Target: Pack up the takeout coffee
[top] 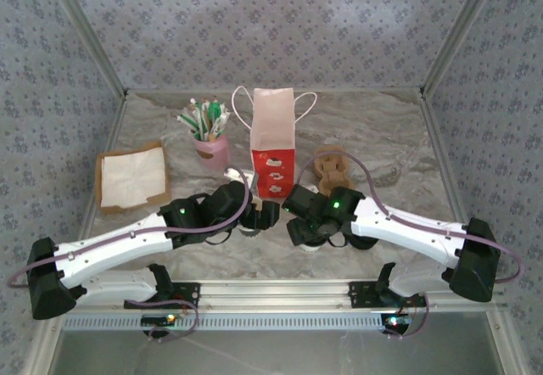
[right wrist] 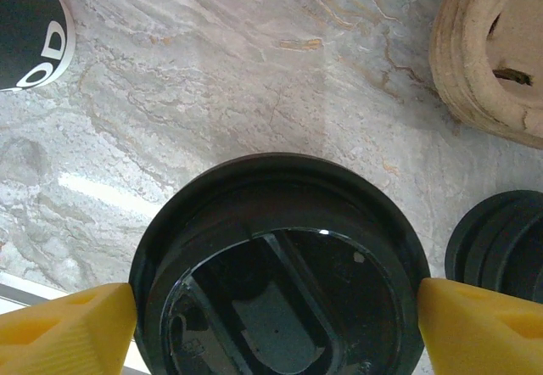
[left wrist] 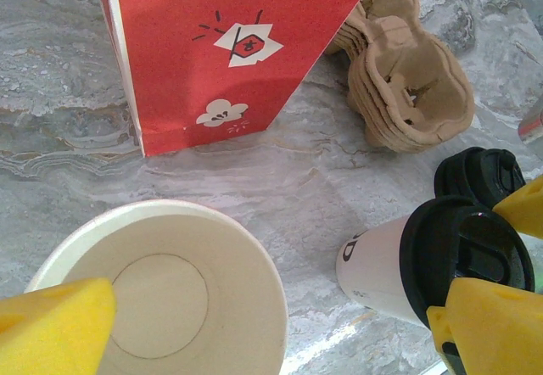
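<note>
Now straddling the lidded takeout coffee (right wrist: 254, 222) with the right gripper (right wrist: 277, 307), spread wide; cannot tell whether gripping. Holding nothing in the wide-open left gripper (left wrist: 271, 307).

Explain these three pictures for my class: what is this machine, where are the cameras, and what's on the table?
Two robot arms are bolted to the near edge of a table, each ending in yellow-padded jaws. The wide picture looks down from above and behind: left arm, right arm. The other two come from cameras on their wrists. On it stand a red paper bag, a pink cup of sticks, napkins, cardboard cup trays and black lids. The left jaws hang open over an empty paper cup. The right jaws flank the lid of the takeout coffee; whether they grip it is unclear.
</note>
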